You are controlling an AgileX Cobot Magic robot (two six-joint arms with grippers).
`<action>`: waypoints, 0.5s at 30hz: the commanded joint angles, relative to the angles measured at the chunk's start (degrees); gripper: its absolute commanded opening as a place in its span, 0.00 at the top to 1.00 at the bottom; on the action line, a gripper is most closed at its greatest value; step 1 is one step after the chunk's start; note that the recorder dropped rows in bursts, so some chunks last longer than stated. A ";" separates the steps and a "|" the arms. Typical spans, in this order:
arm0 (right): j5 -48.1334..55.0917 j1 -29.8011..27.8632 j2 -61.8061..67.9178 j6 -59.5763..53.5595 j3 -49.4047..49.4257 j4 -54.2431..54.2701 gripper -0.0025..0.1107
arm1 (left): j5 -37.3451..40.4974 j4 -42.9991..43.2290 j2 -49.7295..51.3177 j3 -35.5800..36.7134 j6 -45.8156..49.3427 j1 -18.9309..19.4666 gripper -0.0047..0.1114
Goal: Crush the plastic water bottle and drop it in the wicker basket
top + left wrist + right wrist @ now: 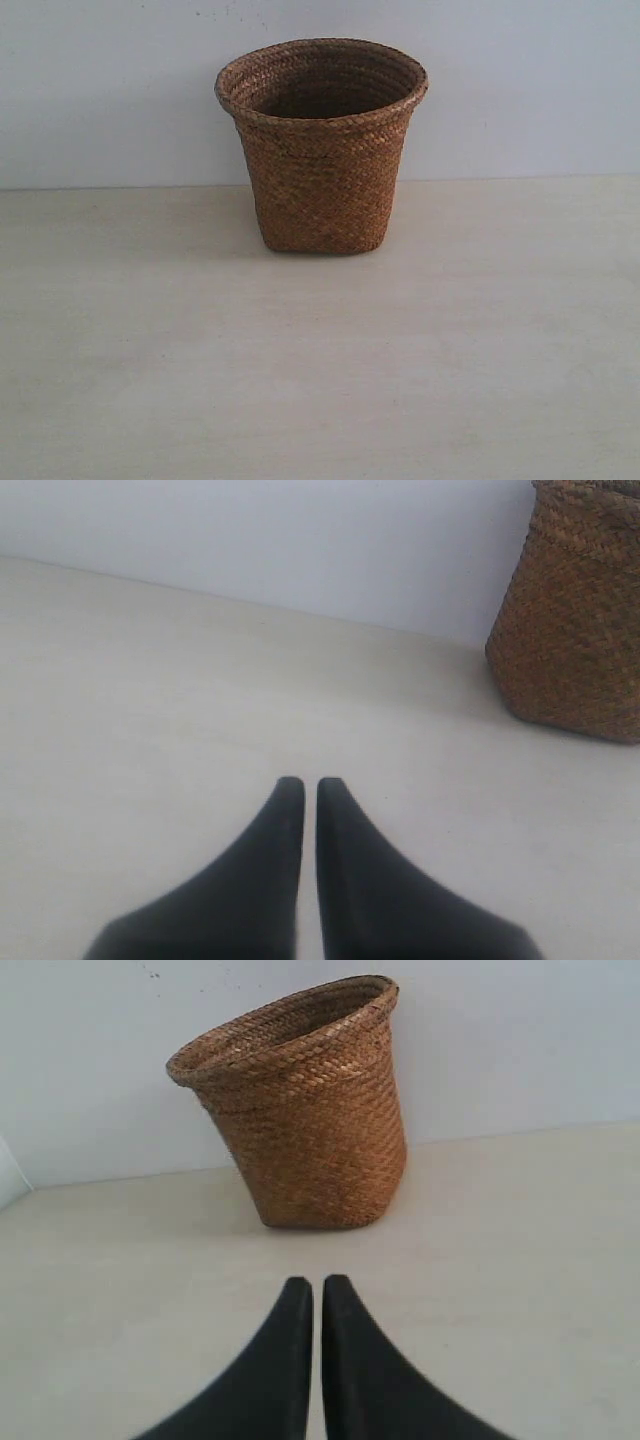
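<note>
The brown wicker basket (pixel 322 150) stands upright at the back middle of the pale table, near the wall. It also shows in the left wrist view (pixel 575 620) and the right wrist view (pixel 300 1110). No plastic water bottle is visible in any view; the part of the basket's inside that shows is dark. My left gripper (pixel 310 785) is shut with nothing between its black fingers, held high over bare table, well short of the basket. My right gripper (pixel 317 1283) is also shut and empty, pointing at the basket's base from a short distance. Neither gripper appears in the exterior view.
A pale wooden table (pixel 320 360) spreads in front of the basket. A plain light wall (pixel 520 80) runs right behind it.
</note>
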 commanded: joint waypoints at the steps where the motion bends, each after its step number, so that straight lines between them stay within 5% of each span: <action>1: 2.60 -5.07 -0.43 -2.79 -0.08 -1.54 0.98 | -0.40 -0.32 -0.21 0.20 0.38 0.23 0.93; 15: 10.63 -15.26 -9.71 -3.84 6.65 -1.62 0.98 | -0.40 -0.32 -0.21 0.20 0.38 0.23 0.93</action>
